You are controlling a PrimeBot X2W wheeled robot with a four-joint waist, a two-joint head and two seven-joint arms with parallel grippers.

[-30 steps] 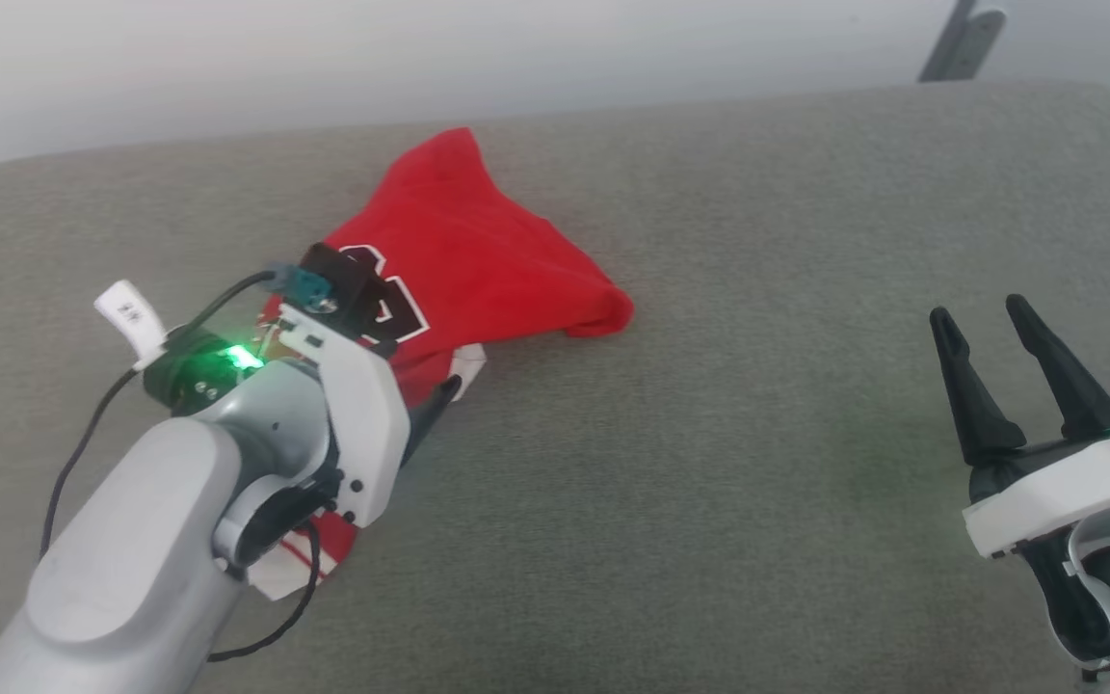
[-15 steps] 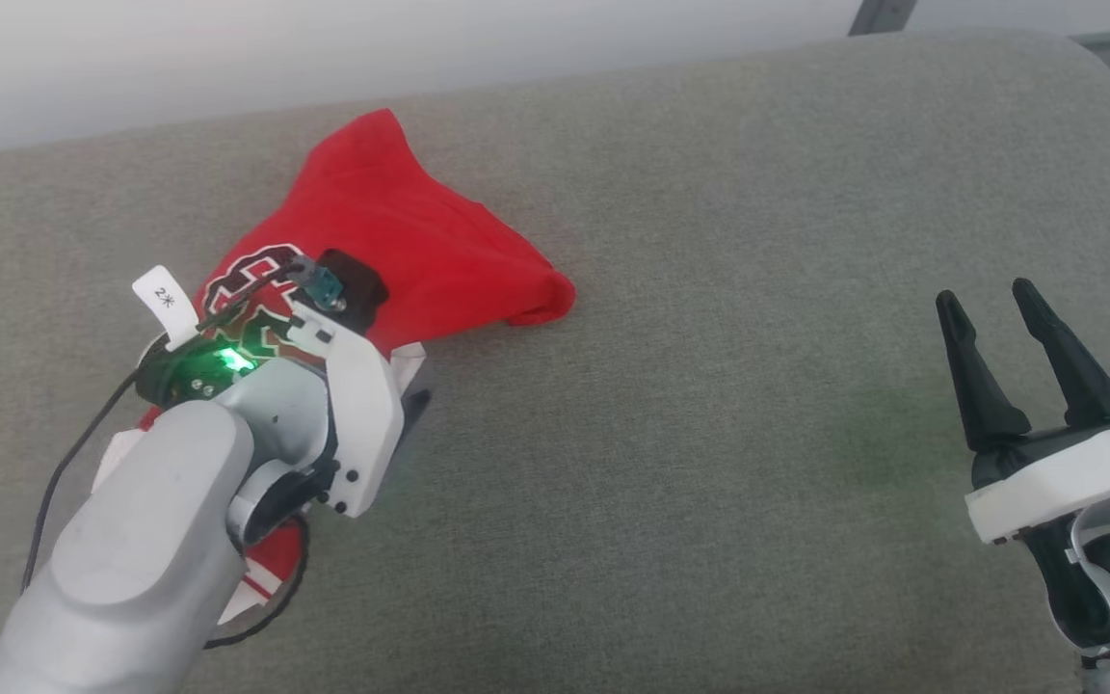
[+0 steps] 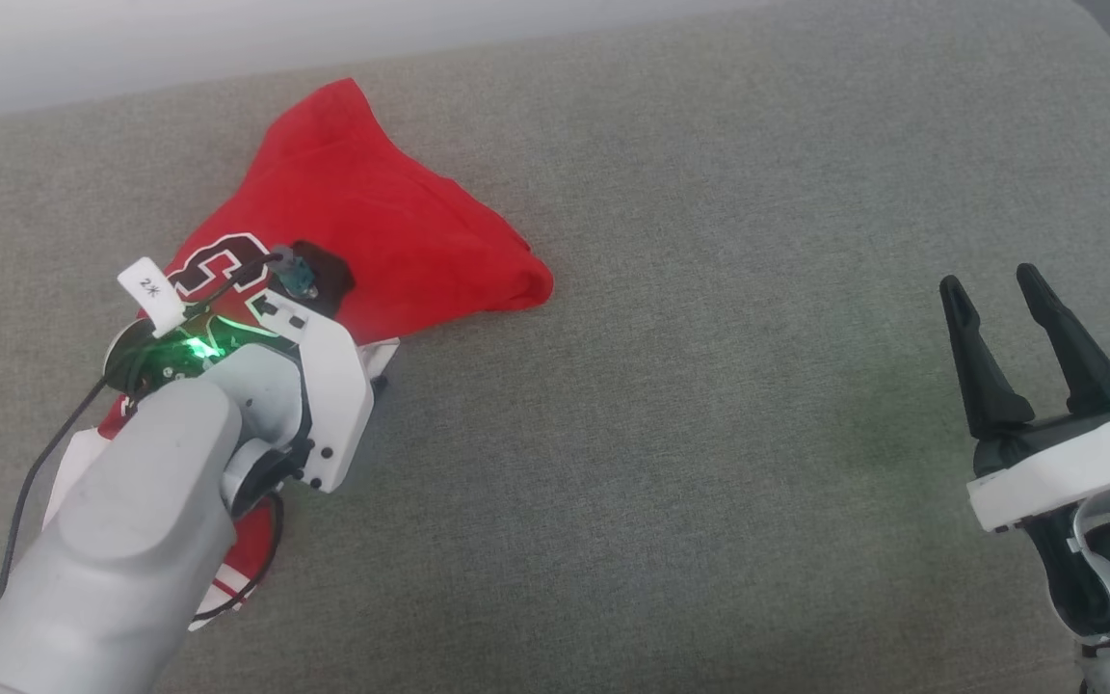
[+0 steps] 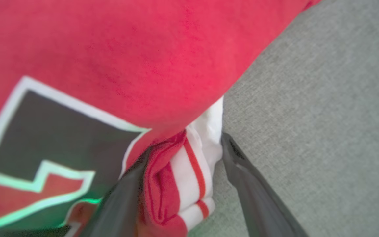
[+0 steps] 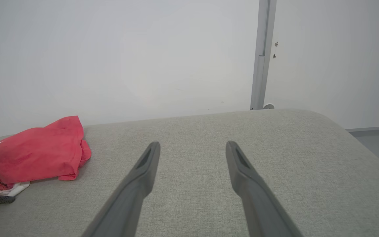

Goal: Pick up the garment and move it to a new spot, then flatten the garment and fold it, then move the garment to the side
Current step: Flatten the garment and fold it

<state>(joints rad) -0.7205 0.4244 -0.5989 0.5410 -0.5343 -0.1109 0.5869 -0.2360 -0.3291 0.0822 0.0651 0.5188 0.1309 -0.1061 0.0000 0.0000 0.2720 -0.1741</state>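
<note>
The garment, a red jersey with a black white-outlined number, lies bunched on the left of a grey cushioned surface. My left gripper is down at its near right edge. In the left wrist view the garment is very close. There my left gripper is open, with its fingers on either side of a folded white sleeve with red stripes. My right gripper hangs open and empty far to the right. The right wrist view shows my right gripper with the garment at the left.
A pale wall stands behind the cushion, with a grey upright post at the back right. The cushion rounds off and drops away at its right end. Bare grey fabric stretches between the garment and my right gripper.
The head camera has shifted, sliding the whole picture left and up. My left wrist has turned over the garment's edge, so more of the number shows to its left. The right gripper has stayed put.
</note>
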